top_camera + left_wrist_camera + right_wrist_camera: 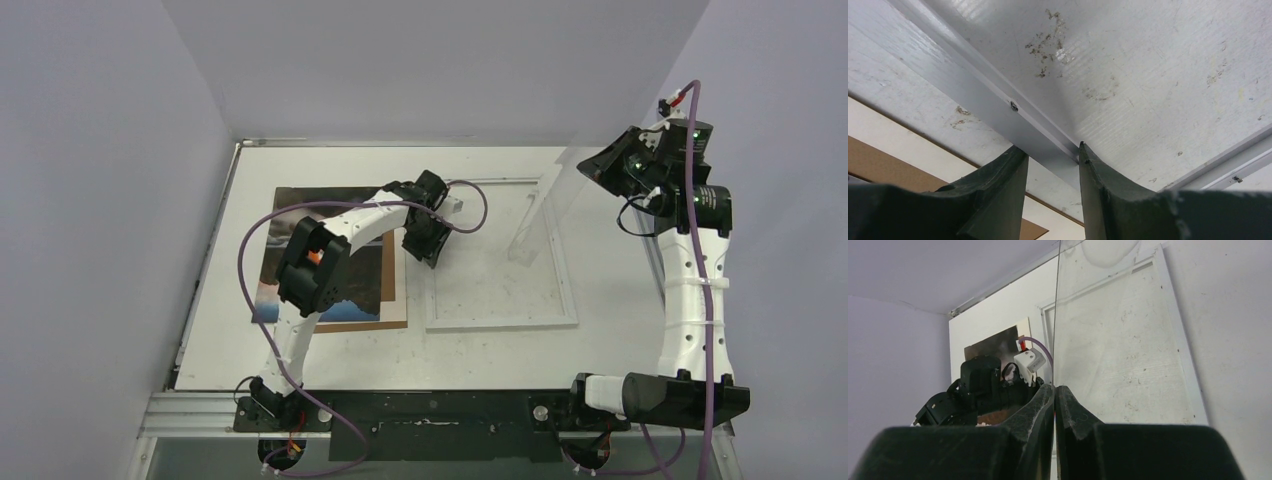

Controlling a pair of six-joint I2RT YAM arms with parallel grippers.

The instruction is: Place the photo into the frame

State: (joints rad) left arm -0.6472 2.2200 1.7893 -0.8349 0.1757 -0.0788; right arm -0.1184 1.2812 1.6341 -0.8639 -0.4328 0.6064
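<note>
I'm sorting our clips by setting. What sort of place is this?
Probably a robotics lab test cell: a white-and-black left robot arm and a matching right robot arm mounted on a metal rail at the edge of a scuffed white tabletop, boxed in by plain grey walls.

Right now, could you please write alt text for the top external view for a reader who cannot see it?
The right gripper, raised, holds a clear thin sheet tilted above the white-bordered rectangular frame on the white table. The left gripper reaches the frame's left rail; the dark sunset photo lies on a brown backing board beside it.
</note>
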